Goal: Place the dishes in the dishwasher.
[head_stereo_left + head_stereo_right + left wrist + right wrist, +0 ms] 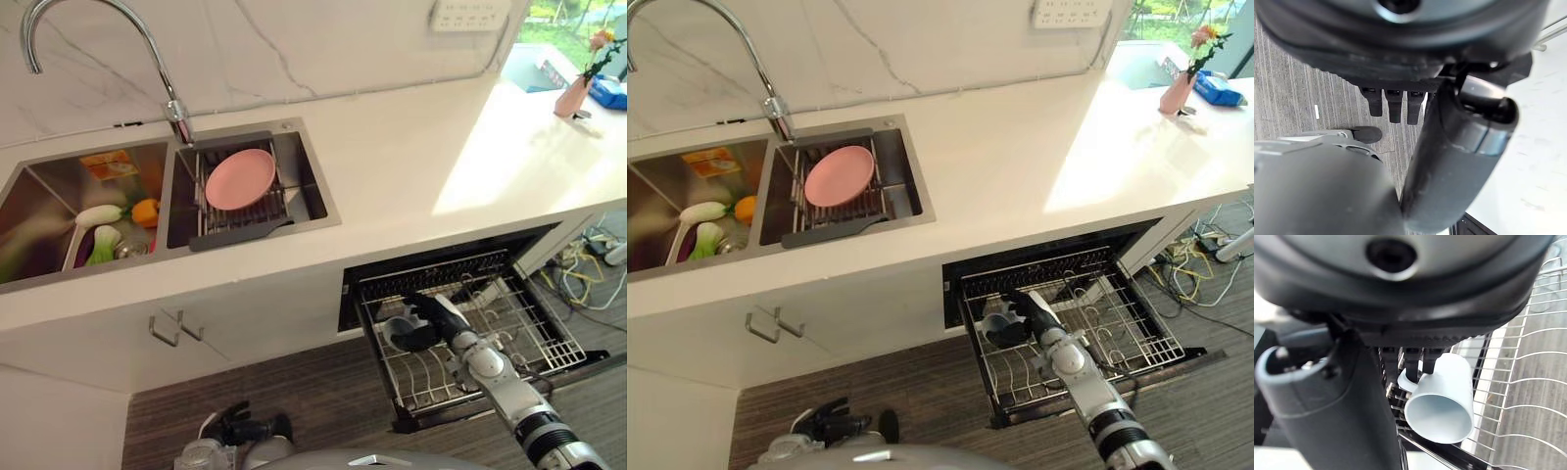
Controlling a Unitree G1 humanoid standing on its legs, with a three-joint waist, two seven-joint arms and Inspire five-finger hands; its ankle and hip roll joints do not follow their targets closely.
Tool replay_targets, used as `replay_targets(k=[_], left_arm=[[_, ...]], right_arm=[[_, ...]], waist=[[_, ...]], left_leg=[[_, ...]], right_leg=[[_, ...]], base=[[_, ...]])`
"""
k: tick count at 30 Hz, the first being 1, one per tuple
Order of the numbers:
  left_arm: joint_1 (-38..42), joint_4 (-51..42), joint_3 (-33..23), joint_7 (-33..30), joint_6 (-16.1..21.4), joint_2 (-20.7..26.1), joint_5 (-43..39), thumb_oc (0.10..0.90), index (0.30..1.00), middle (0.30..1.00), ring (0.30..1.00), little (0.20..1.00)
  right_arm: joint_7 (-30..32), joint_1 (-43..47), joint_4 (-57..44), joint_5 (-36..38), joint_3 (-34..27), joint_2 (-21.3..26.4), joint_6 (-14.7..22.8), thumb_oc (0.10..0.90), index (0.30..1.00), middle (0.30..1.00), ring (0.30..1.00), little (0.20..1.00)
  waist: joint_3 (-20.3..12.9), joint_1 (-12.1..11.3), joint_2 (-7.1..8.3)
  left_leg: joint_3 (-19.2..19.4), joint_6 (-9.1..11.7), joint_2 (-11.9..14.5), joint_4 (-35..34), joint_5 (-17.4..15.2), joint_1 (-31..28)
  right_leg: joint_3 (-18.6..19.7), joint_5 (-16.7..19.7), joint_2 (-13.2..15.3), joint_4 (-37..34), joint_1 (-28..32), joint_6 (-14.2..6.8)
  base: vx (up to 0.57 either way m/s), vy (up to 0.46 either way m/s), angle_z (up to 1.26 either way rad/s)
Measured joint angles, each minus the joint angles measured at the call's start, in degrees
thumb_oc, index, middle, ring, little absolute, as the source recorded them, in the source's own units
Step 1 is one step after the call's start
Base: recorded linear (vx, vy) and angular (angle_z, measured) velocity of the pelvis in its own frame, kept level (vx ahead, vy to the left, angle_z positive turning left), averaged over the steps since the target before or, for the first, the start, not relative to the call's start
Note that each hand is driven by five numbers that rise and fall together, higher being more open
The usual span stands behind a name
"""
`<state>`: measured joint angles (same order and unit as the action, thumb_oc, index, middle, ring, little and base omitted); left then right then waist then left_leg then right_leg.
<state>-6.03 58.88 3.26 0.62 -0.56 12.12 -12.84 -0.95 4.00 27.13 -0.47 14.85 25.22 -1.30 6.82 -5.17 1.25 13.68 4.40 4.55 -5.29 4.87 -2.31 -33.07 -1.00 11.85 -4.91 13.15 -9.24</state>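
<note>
A pale blue-grey mug (1442, 399) is held by the right hand (428, 318) over the left part of the pulled-out dishwasher rack (529, 328), near the rack's back edge; in the right wrist view the dark fingers (1411, 361) are seen curled down onto the mug's handle side, with the mug lying on its side and its open mouth turned towards the camera, just above the rack's wires. Whether the mug rests on the wires cannot be told. A pink plate (240, 178) is left lying flat on the dark drying rack (240, 227) set across the right basin of the steel sink (313, 181), below the curved tap (174, 116). In the left basin, a white tray (71, 250) with green and white vegetables and an orange pepper (145, 211) is seen. The left hand (1396, 105) is held low beside the white cabinet front, above the striped floor, with its fingers spread open and holding nothing. At the far right of the white counter (421, 157), a pink vase of flowers (573, 96) is seen
</note>
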Motion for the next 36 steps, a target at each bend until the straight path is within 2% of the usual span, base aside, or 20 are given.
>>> replay_targets(k=[1, 3, 6, 8, 11, 14, 16, 17, 18, 20, 21, 22, 29, 32, 35, 36], left_arm=[[0.2, 0.01, 0.03, 0.0, 0.01, 0.0, 0.1, 0.8, 0.9, 0.9, 0.9, 0.9], [-0.01, 0.19, 0.28, -0.49, 0.02, -0.12, -0.01, 0.8, 0.9, 0.9, 0.9, 0.9], [0.08, 0.1, 0.39, -0.18, 0.0, -0.09, 0.04, 0.8, 0.9, 0.9, 0.9, 0.9], [-0.01, 0.21, 0.19, -0.23, 0.02, -0.21, -0.01, 0.8, 0.9, 0.9, 0.9, 0.9], [0.06, 0.42, -0.02, -0.18, -0.02, -0.21, 0.01, 0.8, 0.9, 0.9, 0.9, 0.9], [0.15, 1.3, -0.7, -0.18, 0.03, -0.4, 0.08, 0.8, 0.9, 0.9, 0.9, 0.9], [-0.12, 2.45, -1.99, -0.32, 0.05, -0.85, 0.07, 0.8, 0.9, 0.9, 0.9, 0.9], [-0.12, 2.45, -1.99, -0.32, 0.05, -0.85, 0.07, 0.8, 0.9, 0.9, 0.9, 0.9], [0.19, 3.34, -1.98, -0.36, 0.06, -0.92, 0.07, 0.8, 0.9, 0.9, 0.9, 0.9], [0.3, 3.69, -2.1, -0.31, 0.05, -0.96, 0.13, 0.8, 0.9, 0.9, 0.9, 0.9], [0.33, 3.9, -2.41, -0.27, 0.05, -0.96, 0.42, 0.8, 0.9, 0.9, 0.9, 0.9], [0.32, 3.82, -2.38, -0.28, 0.05, -1.07, 1.3, 0.8, 0.9, 0.9, 0.9, 0.9], [0.43, 3.52, -1.82, 0.0, 0.03, -1.23, 2.3, 0.8, 0.9, 0.9, 0.9, 0.9], [0.16, 3.61, -1.96, 0.12, 0.18, -1.34, 2.3, 0.8, 0.9, 0.9, 0.9, 0.9], [0.08, 4.43, -1.94, -0.08, 0.52, -1.38, 2.3, 0.8, 0.9, 0.9, 0.9, 0.9], [0.09, 4.53, -2.01, -0.13, 0.53, -1.47, 2.32, 0.8, 0.9, 0.9, 0.9, 0.9]], right_arm=[[0.08, -0.13, -0.34, -0.1, 0.09, 0.44, 0.19, 0.8, 0.9, 0.9, 0.9, 0.9], [0.07, -0.15, 2.66, 4.64, -3.87, -3.21, 0.56, 0.8, 0.9, 0.9, 0.9, 0.9], [-0.21, -0.59, 1.75, 2.69, 0.64, -0.74, 0.12, 0.8, 0.9, 0.9, 0.9, 0.9], [-0.03, -2.16, 0.75, 6.82, -2.32, -2.5, -0.14, 0.8, 0.9, 0.9, 0.9, 0.9], [-0.52, -4.46, -5.23, 7.35, -2.24, -1.07, -0.42, 0.8, 0.9, 0.9, 0.9, 0.9], [-1.37, -9.67, -17.96, 10.02, -5.53, 0.08, -0.13, 0.8, 0.9, 0.9, 0.9, 0.9], [-1.53, -11.29, -21.69, 14.16, -7.47, -0.81, 2.0, 0.8, 0.9, 0.9, 0.9, 0.9], [-1.53, -11.29, -21.69, 14.16, -7.47, -0.81, 2.0, 0.8, 0.9, 0.9, 0.9, 0.9], [-1.47, -11.9, -21.91, 17.91, -8.75, -2.2, 2.85, 0.8, 0.9, 0.9, 0.9, 0.9], [-1.45, -11.94, -21.66, 18.43, -8.62, -1.92, 2.66, 0.8, 0.9, 0.9, 0.9, 0.9], [-2.48, -11.94, -21.69, 18.7, -8.24, -0.13, 2.23, 0.8, 0.9, 0.9, 0.9, 0.9], [-3.59, -12.2, -21.54, 21.25, -7.86, 0.36, 2.04, 0.8, 0.9, 0.9, 0.9, 0.9], [-5.41, -12.12, -23.34, 27.87, -6.45, 0.28, 1.57, 0.8, 0.9, 0.9, 0.9, 0.9], [-7.7, -13.3, -33.63, 36.1, -8.91, 1.17, 1.67, 0.8, 0.9, 0.9, 0.9, 0.9], [-9.45, -13.16, -40.23, 50.95, -9.95, -5.8, 4.87, 0.8, 0.9, 0.9, 0.9, 0.9], [-9.95, -12.87, -43.0, 54.21, -9.47, -6.32, 5.71, 0.8, 0.9, 0.9, 0.9, 0.9]], waist=[[0.03, 0.08, -0.05], [-0.1, 0.29, 0.16], [-0.07, 0.49, 0.11], [-0.1, 0.51, 0.11], [0.06, 1.08, -0.21], [0.12, 2.19, -0.35], [0.09, 2.87, -0.32], [0.09, 2.87, -0.32], [0.06, 3.31, -0.3], [0.06, 3.89, -0.33], [0.03, 4.02, -0.42], [0.01, 3.99, -0.42], [-0.84, 3.98, -1.34], [-0.91, 4.04, -1.41], [-1.26, 4.19, -1.4], [-1.38, 4.19, -1.57]], left_leg=[[-0.02, -0.04, 0.0, 0.0, -0.04, 0.08], [-0.02, -0.07, -0.03, 0.0, -0.05, -0.08], [0.04, -0.08, -0.12, 0.01, -0.05, -0.11], [0.03, -0.08, -0.11, 0.0, -0.06, -0.17], [0.04, -0.08, -0.08, 0.0, -0.06, -0.04], [0.0, 0.02, -0.01, 0.0, -0.13, -0.15], [0.24, 0.02, 0.02, 0.0, -0.13, -0.53], [0.24, 0.02, 0.02, 0.0, -0.13, -0.53], [0.53, 0.06, 0.06, 0.0, -0.16, -0.69], [0.89, 0.11, 0.09, 0.0, -0.19, -0.69], [1.13, 0.12, 0.07, 0.0, -0.2, -0.68], [1.27, 0.11, 0.09, 0.0, -0.2, -0.84], [1.6, 0.12, 0.26, 0.01, -0.19, -0.97], [1.55, 0.12, 0.29, 0.01, -0.19, -0.84], [1.65, 0.13, 0.24, 0.01, -0.19, -0.89], [1.61, 0.13, 0.23, 0.01, -0.19, -0.77]], right_leg=[[-0.09, 0.0, 0.0, 0.01, -0.02, -0.01], [-0.01, 0.0, 0.02, 0.08, 0.07, 0.01], [0.0, 0.01, 0.16, 0.08, 0.0, -0.03], [0.1, -0.04, 0.11, 0.06, 0.03, -0.03], [0.09, -0.02, 0.1, -0.01, -0.02, -0.07], [0.12, -0.04, 0.07, -0.05, -0.05, -0.09], [0.51, -0.04, 0.13, -0.01, -0.03, -0.09], [0.51, -0.04, 0.13, -0.01, -0.03, -0.09], [0.73, -0.07, 0.13, 0.0, -0.04, -0.05], [0.9, -0.06, 0.16, 0.03, -0.14, -0.06], [1.15, -0.02, 0.22, 0.04, -0.14, -0.1], [1.31, -0.01, 0.24, 0.08, -0.13, -0.11], [1.89, -0.03, 0.14, 0.05, -0.37, -0.08], [1.84, -0.03, 0.14, 0.01, -0.54, -0.07], [1.95, -0.09, 0.15, 0.01, -0.65, 0.01], [1.97, -0.09, 0.21, 0.02, -0.51, 0.0]], base=[[0.0, 0.0, 0.0], [0.0, 0.0, 0.0], [0.0, 0.0, 0.0], [0.0, 0.0, 0.0], [0.0, 0.0, 0.0], [0.0, 0.0, 0.0], [-0.01, -0.005, -0.07], [-0.01, -0.003, -0.1], [-0.01, -0.012, -0.07], [-0.01, -0.011, -0.06], [0.0, -0.007, -0.07], [0.0, -0.007, -0.07], [0.0, -0.009, -0.05], [0.0, 0.0, 0.0], [0.0, -0.013, -0.02], [0.0, 0.0, 0.0]])
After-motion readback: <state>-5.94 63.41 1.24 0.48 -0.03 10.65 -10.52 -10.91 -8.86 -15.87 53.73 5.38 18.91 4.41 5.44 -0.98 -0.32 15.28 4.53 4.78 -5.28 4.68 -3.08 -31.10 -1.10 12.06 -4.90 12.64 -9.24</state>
